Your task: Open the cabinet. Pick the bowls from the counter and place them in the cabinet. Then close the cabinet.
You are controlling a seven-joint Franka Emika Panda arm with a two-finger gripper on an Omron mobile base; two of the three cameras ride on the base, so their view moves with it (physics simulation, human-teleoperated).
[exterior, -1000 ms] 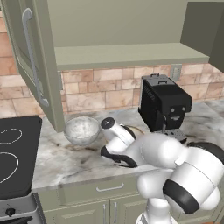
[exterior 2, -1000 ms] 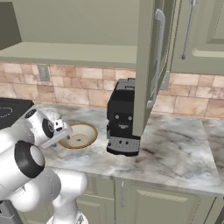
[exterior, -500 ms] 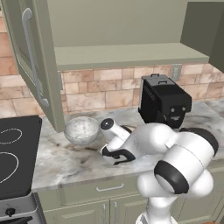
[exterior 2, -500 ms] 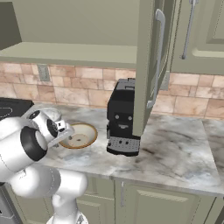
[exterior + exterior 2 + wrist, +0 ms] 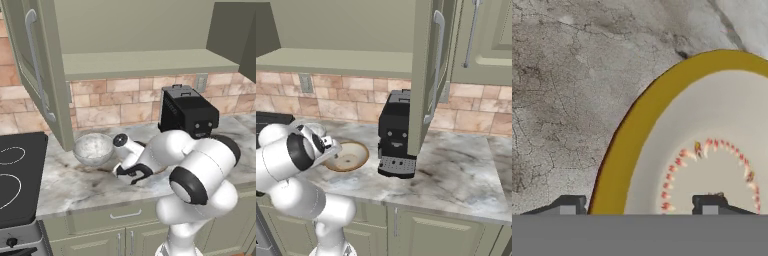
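Observation:
The wide tan bowl (image 5: pixel 712 165), brown-rimmed with a cream inside, lies on the marble counter (image 5: pixel 562 75). My gripper (image 5: pixel 638 206) is low over its near rim, jaws apart, one fingertip (image 5: pixel 567 205) outside the rim and the other over the cream inside. That bowl (image 5: pixel 348 156) lies left of the coffee machine, with my gripper (image 5: pixel 331 149) at its left edge. The speckled grey-white bowl (image 5: pixel 93 148) stands on the counter (image 5: pixel 75 182) just left of my gripper (image 5: pixel 131 174). The olive cabinet stands open, its pale shelf (image 5: pixel 150 62) bare.
The cabinet's left door (image 5: pixel 37 75) hangs out over the speckled bowl, and the right door (image 5: pixel 426 75) hangs in front of a black coffee machine (image 5: pixel 398 135). A black stovetop (image 5: pixel 15 175) lies at the far left. Lower cabinets run under the counter edge.
My arm's elbow has swung forward and lower while the hand stayed down at the tan bowl's rim. The tan bowl has shifted slightly; the speckled bowl has not moved.

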